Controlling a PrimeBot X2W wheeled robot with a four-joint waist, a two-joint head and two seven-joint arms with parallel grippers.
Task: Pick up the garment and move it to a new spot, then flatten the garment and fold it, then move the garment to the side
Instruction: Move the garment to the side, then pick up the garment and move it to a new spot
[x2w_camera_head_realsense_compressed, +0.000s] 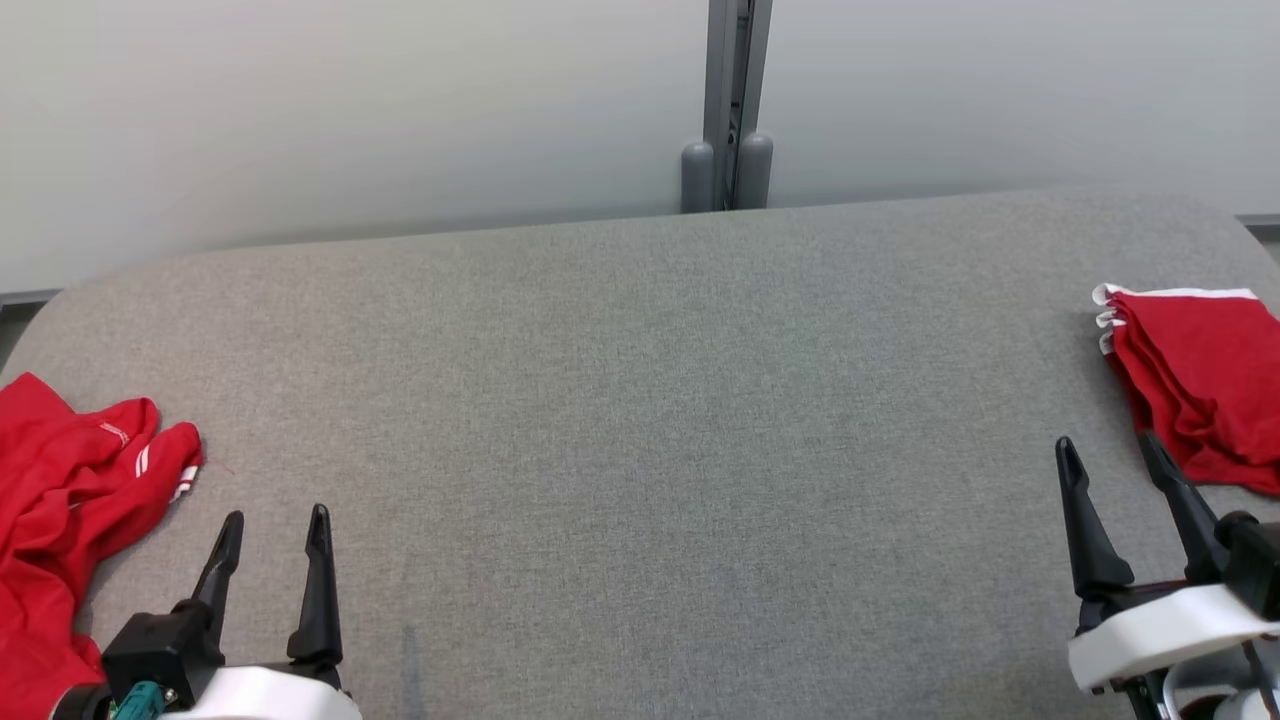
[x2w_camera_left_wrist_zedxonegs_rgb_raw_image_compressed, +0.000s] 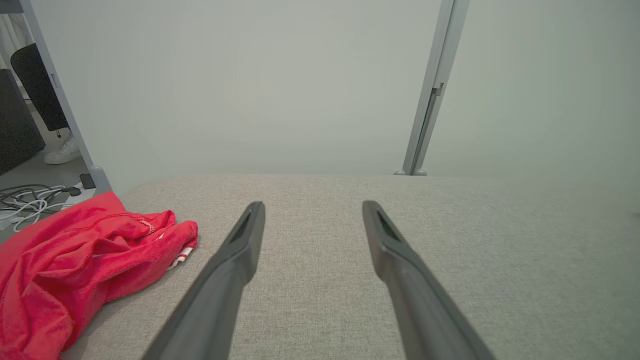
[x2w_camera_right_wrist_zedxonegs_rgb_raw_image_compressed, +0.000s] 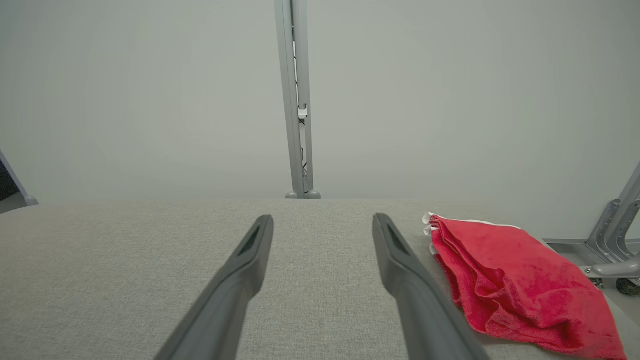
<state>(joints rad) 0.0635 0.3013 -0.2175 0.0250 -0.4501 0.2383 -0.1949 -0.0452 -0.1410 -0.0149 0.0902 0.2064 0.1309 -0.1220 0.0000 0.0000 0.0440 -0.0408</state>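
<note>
Left tool (x2w_camera_head_realsense_compressed: 277, 515) with fingers spread wide and empty, low at the near left of the grey fabric-covered tabletop (x2w_camera_head_realsense_compressed: 640, 400) in the head view; right tool (x2w_camera_head_realsense_compressed: 1105, 440) likewise spread and empty at the near right. Just beside the left tool, at the tabletop's left edge, crumpled red garment with white stripes (x2w_camera_head_realsense_compressed: 70, 480); near the right tool, folded red cloth with white trim (x2w_camera_head_realsense_compressed: 1200, 380), probably finished with. Judged light, limp and not slippery, with no stiffness to lift by: best pinched at a raised fold or hem, not scooped. Left wrist view: bunched ridges and stitched hem of the garment (x2w_camera_left_wrist_zedxonegs_rgb_raw_image_compressed: 75, 250) plain, plus white cables (x2w_camera_left_wrist_zedxonegs_rgb_raw_image_compressed: 30, 205) on the floor beyond the edge. Right wrist view: stacked layers of the folded cloth (x2w_camera_right_wrist_zedxonegs_rgb_raw_image_compressed: 510, 270) seen side-on.
</note>
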